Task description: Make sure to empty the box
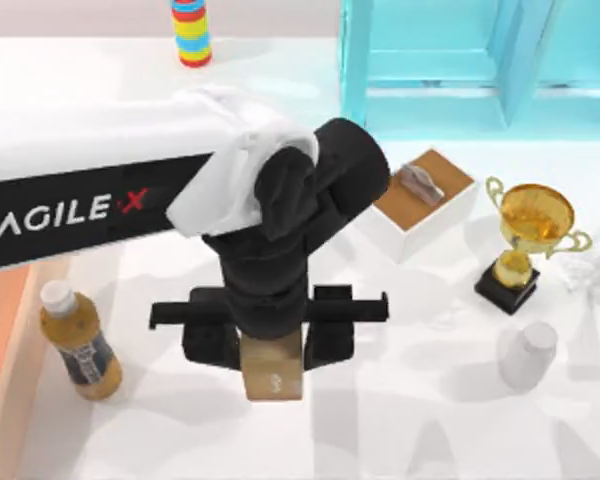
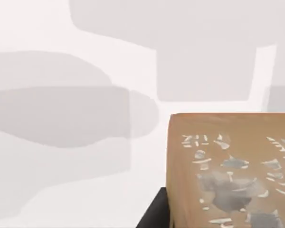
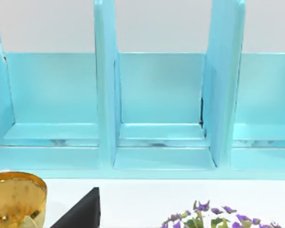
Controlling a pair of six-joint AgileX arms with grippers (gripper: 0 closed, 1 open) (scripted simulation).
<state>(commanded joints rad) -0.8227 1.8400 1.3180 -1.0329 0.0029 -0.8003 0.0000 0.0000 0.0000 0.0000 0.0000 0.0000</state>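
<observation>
The box (image 1: 2, 330), a wooden crate with an orange-brown floor and a pale wall, shows as a strip at the table's left edge. My left gripper (image 1: 273, 345) hangs over the middle front of the table, well right of the box, shut on a small tan cube block (image 1: 274, 375). A black finger stands on each side of the block. The left wrist view shows the tan block (image 2: 228, 171) close up, with grey and white markings and a black finger (image 2: 152, 216) against its side. A brown bottle (image 1: 78, 342) with a white cap stands on the table just right of the box.
A white box with a brown handled lid (image 1: 425, 200) sits right of the arm. A gold trophy (image 1: 528, 235) and a pale translucent bottle (image 1: 527, 355) stand farther right. A blue shelf (image 1: 480, 60) runs along the back, with a striped ring stack (image 1: 191, 30) left of it. My right arm is parked facing the shelf (image 3: 161, 95).
</observation>
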